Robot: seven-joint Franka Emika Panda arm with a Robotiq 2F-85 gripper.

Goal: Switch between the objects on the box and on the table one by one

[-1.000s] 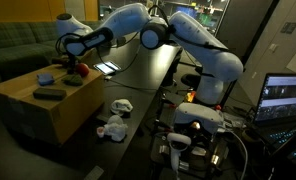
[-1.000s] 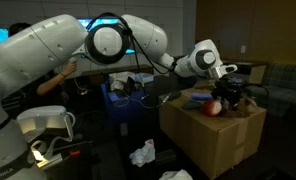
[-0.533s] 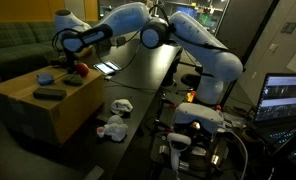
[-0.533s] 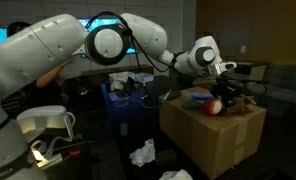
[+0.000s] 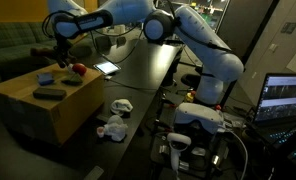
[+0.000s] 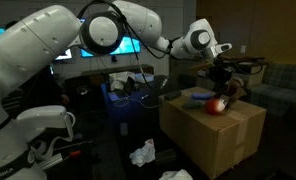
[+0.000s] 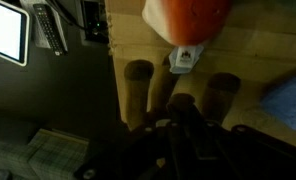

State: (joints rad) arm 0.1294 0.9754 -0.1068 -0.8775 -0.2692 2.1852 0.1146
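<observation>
A red round object point(image 5: 78, 69) lies on the cardboard box point(image 5: 33, 115), beside a blue object point(image 5: 45, 78) and a dark flat object point(image 5: 48, 93). My gripper point(image 5: 60, 52) hangs above the box top, over the red object, and holds a brown stuffed toy. In an exterior view the gripper point(image 6: 226, 80) is a little above the red object point(image 6: 218, 105). In the wrist view the red object point(image 7: 188, 18) with a small white tag point(image 7: 185, 58) lies ahead of my nearly closed gripper point(image 7: 180, 78), and the blue object point(image 7: 288, 100) is at the right.
A tablet point(image 5: 106, 68) lies on the black table point(image 5: 138, 85) behind the box. White crumpled items point(image 5: 115, 118) lie near the table's front. The wrist view shows a remote point(image 7: 50, 28) and a lit screen point(image 7: 8, 30) on the table beyond the box edge.
My gripper has risen up and away from the box top. The red object stays on the box.
</observation>
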